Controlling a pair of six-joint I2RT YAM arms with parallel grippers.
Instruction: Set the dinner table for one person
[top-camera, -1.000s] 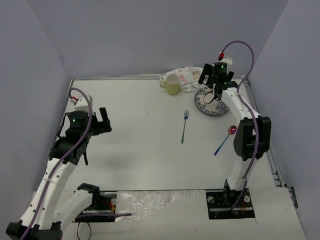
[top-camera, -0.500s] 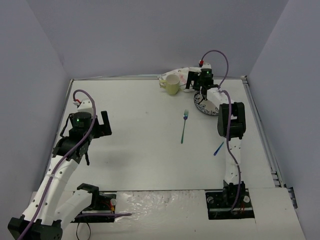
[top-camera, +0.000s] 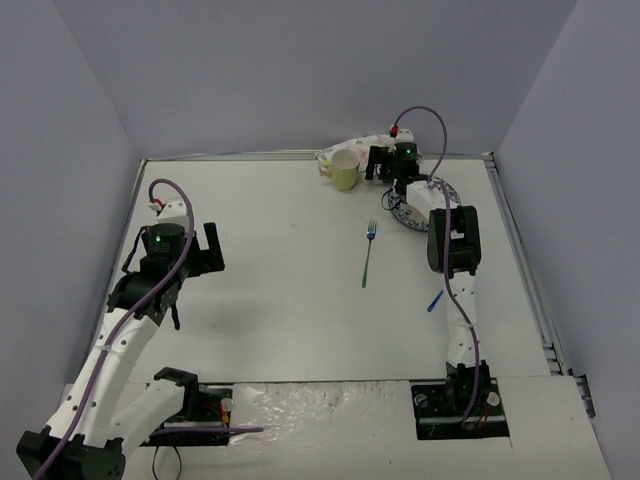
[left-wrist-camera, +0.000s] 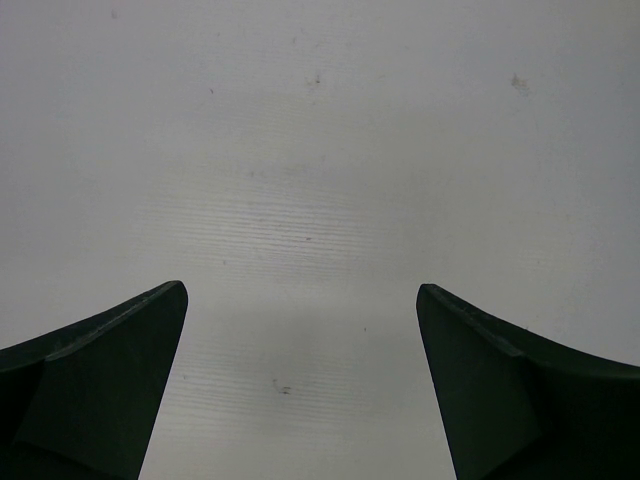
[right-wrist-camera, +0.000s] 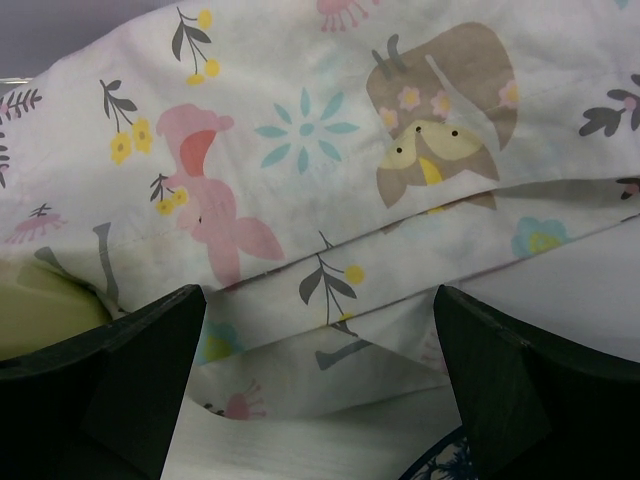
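Observation:
The white dinner table (top-camera: 280, 290) holds a folded floral placemat (top-camera: 360, 146) at the back, a pale yellow cup (top-camera: 345, 170), a blue-patterned plate (top-camera: 432, 200), a fork (top-camera: 367, 253) and a blue-handled spoon (top-camera: 436, 299) partly behind the right arm. My right gripper (top-camera: 378, 166) is open and low at the placemat's near edge, between cup and plate. In the right wrist view the gripper (right-wrist-camera: 317, 300) has the placemat's folds (right-wrist-camera: 320, 150) between its spread fingers, not touching. My left gripper (top-camera: 208, 250) is open and empty over bare table (left-wrist-camera: 300, 150) at the left.
In the right wrist view the cup (right-wrist-camera: 35, 305) shows at the left and the plate's rim (right-wrist-camera: 450, 465) at the bottom right. Grey walls enclose the table on three sides. The arm bases stand at the near edge.
My right gripper has moved from above the plate back and left, down to the placemat beside the cup. The left arm has shifted only slightly.

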